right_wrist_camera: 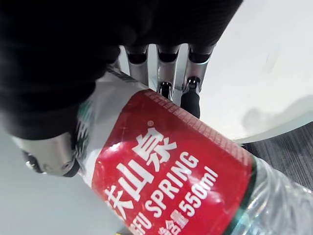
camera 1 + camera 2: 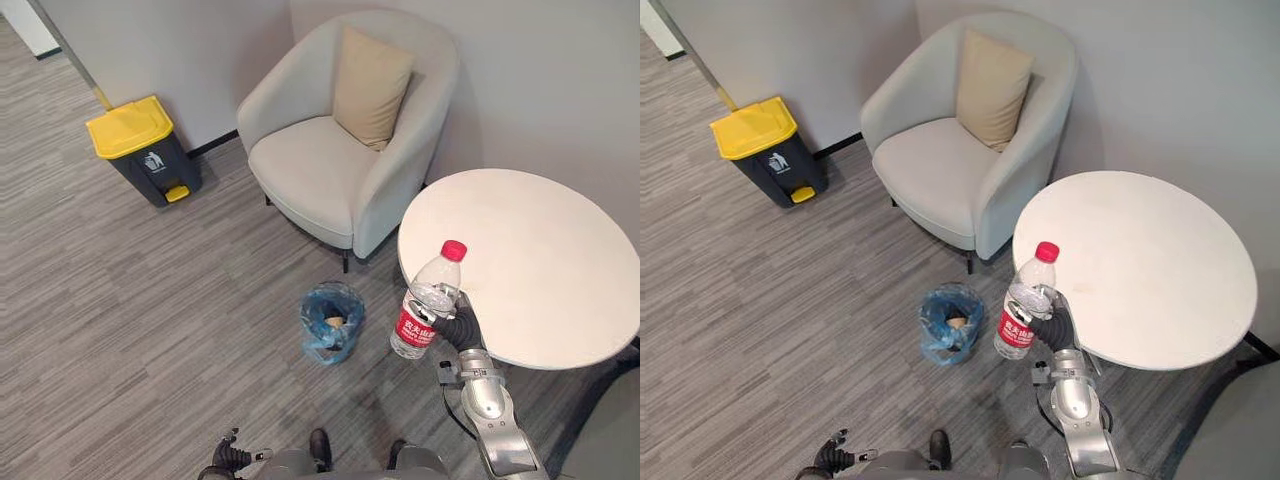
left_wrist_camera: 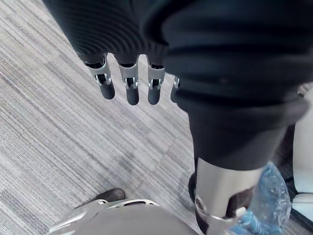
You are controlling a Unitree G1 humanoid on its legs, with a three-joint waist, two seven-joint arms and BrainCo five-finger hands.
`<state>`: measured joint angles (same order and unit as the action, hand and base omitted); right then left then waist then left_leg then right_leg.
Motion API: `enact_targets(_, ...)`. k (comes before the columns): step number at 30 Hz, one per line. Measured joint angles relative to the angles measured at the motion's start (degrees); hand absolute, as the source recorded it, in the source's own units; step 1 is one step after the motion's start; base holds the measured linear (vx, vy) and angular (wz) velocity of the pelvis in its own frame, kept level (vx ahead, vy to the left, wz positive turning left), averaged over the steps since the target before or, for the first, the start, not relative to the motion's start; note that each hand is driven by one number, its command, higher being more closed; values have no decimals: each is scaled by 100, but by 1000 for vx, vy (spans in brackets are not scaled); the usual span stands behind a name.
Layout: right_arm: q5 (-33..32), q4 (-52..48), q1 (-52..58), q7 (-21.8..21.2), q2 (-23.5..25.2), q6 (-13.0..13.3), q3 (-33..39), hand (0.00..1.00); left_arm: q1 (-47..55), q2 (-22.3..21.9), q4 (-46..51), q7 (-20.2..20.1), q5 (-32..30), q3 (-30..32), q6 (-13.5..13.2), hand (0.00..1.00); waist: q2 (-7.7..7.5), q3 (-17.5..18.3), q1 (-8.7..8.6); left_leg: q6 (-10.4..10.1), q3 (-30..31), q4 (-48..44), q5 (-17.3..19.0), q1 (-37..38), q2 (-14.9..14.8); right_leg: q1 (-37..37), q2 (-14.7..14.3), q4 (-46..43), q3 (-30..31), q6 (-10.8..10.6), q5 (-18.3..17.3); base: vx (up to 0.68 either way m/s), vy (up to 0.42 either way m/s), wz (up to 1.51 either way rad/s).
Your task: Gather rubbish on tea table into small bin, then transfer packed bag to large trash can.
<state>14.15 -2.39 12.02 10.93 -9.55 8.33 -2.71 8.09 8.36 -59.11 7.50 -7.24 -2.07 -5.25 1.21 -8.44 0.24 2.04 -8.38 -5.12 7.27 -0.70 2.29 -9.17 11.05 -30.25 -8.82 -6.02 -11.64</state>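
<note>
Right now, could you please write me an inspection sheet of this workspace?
Surface: round white tea table, beside the armchair.
Job's things: plastic bottle, red cap, upright in the right hand beside the table edge; small bin with blue bag on the floor; yellow-lidded trash can by the wall.
Clutter: nothing seen.
Hands: right hand shut on the bottle; left hand open, hanging at my side.
Cables: thin black one looped beside the right forearm.
Surroundings: grey armchair with beige cushion, grey carpet.
</note>
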Motion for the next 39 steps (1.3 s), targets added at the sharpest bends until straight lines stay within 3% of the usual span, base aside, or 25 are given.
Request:
enact_targets(2,4,36,19,-19,20,-1,-30,100,44,48,11,0,9,-13,2,0,19,-20,-111,75,236,-138,127,172,-47,-310,-115,-727,295,146,-189,321,20,60)
enact_targets(3,4,36,16,-67,19,5,-37,100,50,60,7,0,28,-10,3,0,6,-27,-109,85,307,-233,221,208,-109,-487,-248,-741,304,246,-355,366,-29,52)
enact_targets(6,3,58,-4,-112,14,13,-33,100,31,80,3,-5,57,-2,4,0,16,-67,-130,37,542,-231,347,431,-284,-843,-660,-262,364,304,-362,288,-84,45)
enact_targets(7,2,150,-36,-110,8,14,-21,100,80,99,-2,-9,55,0,2,0,-27,-70,-198,-17,692,-237,395,560,-333,-874,-868,409,457,309,-145,363,-134,78)
enact_targets(8,0,142,7,-104,14,15,-10,100,82,189,-2,-16,53,2,-8,0,-191,-55,-246,-209,833,-313,527,668,-219,-802,-903,1168,591,427,763,377,-145,89)
enact_targets(9,0,150,32,-102,-13,20,12,100,53,184,-32,-25,52,18,1,0,-267,-34,-268,-278,943,-391,641,701,-216,-739,-850,1101,593,661,1053,378,-132,72)
enact_targets(10,-3,174,56,-104,-92,-9,113,100,-21,65,-73,-47,51,53,-17,0,-20,-32,-227,-355,1008,-584,713,703,-426,-638,-939,1045,381,667,1022,372,-143,52)
enact_targets(12,-11,141,107,-108,-101,3,200,100,-26,-106,-5,-100,46,165,-32,0,158,-32,-245,-402,987,-1079,687,453,-517,-414,-972,1290,211,753,859,394,-164,45)
enact_targets(15,-66,103,318,-109,-71,2,205,100,-25,-129,32,-102,45,287,-23,0,158,-112,-202,-614,599,-2743,581,-106,-781,268,-1046,1688,38,884,735,250,-104,36)
enact_targets(17,-77,83,346,-108,-46,3,176,100,-27,-104,35,-105,55,289,-18,0,113,-151,-109,-463,267,-3291,702,-356,-1012,599,-1104,1877,14,952,673,171,-46,0)
enact_targets(19,-124,85,309,-105,-47,3,194,100,-24,-107,100,-101,55,299,-19,0,110,-154,-93,-388,193,-2909,750,-499,-1057,738,-1090,1928,41,939,654,100,6,-15)
enact_targets(20,-124,89,284,-105,-52,3,191,100,-21,-112,123,-103,55,287,-19,0,119,-150,-89,-466,217,-2175,699,-489,-1025,755,-1084,1934,108,916,669,111,88,-25)
enact_targets(21,-124,88,279,-104,-80,4,195,100,-18,-132,117,-106,55,276,-14,0,181,-131,-103,-670,269,-1354,314,-450,-1030,758,-1139,1938,126,856,653,110,122,-21)
enact_targets(22,-121,92,283,-104,-112,5,213,100,-22,-154,117,-111,53,267,-14,0,262,-127,-129,-660,299,-1110,1,-467,-1044,765,-1194,1933,131,816,638,97,144,-22)
enact_targets(24,-107,128,351,-109,-71,-5,209,100,-41,-80,108,-111,49,285,-18,0,117,-147,-107,-600,198,-818,-64,-265,-922,785,-1066,1957,290,684,622,61,106,-16)
enact_targets(27,-15,130,345,-107,-86,-8,223,100,-29,-27,52,-117,13,271,0,0,56,-129,-141,-467,21,-378,-261,-122,-712,692,-890,2042,448,512,668,36,99,-12)
enact_targets(33,130,176,143,-110,-116,-13,132,100,-22,-22,2,-116,-11,273,5,0,65,-128,-105,-409,-188,-167,-298,-20,-616,692,-869,2269,665,418,825,18,55,-19)
enact_targets(36,241,367,-293,-110,-390,-9,-237,100,-83,-3,3,-113,-15,268,3,0,89,-180,-114,-404,-285,-212,-297,-158,-611,516,-870,2269,784,393,902,-55,24,-18)
enact_targets(39,354,525,-1060,-100,-752,-5,-530,100,-593,106,30,-88,3,261,-18,0,146,-538,-107,-350,-260,-774,-262,-1007,-635,-237,-873,1904,801,417,974,-154,13,0)
